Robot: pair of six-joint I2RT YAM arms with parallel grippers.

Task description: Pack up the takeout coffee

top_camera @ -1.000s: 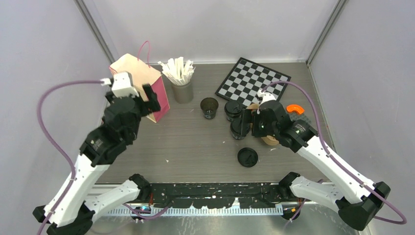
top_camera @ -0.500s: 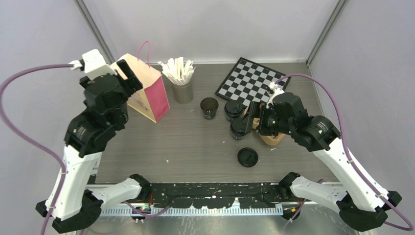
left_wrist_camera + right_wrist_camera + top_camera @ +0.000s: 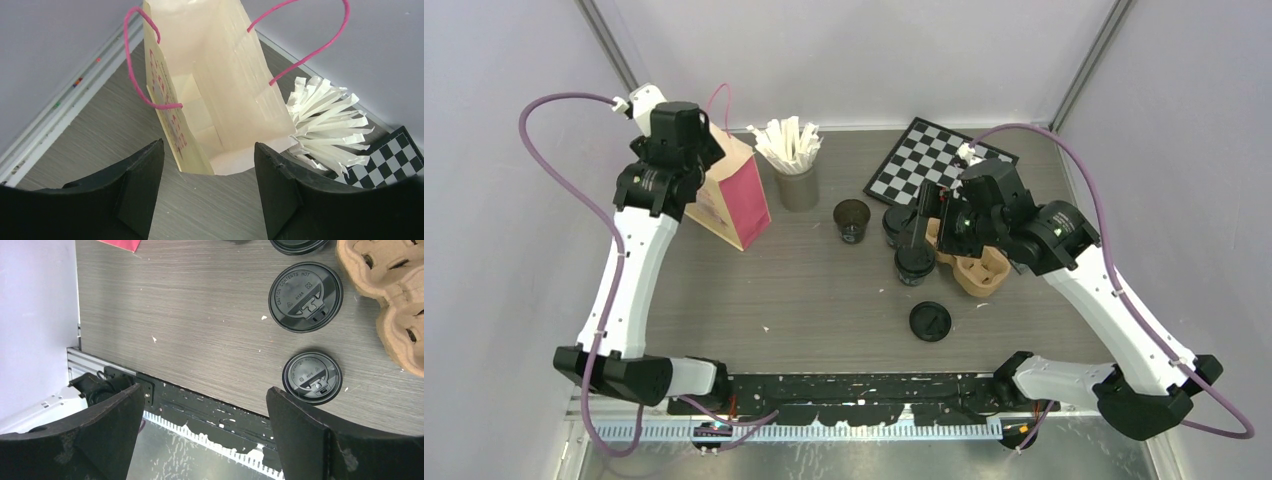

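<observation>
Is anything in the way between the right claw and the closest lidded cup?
Nothing visible. The open right gripper hangs over the lidded cup, and the carrier sits off to one side.

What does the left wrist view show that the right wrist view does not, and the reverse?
Only left wrist: the inside of the paper bag, white stirrers, checkerboard corner. Only right wrist: a lidded cup, a loose lid, the pulp carrier. Both: the grey table; a pink corner at the right wrist's top edge may be the bag.
</observation>
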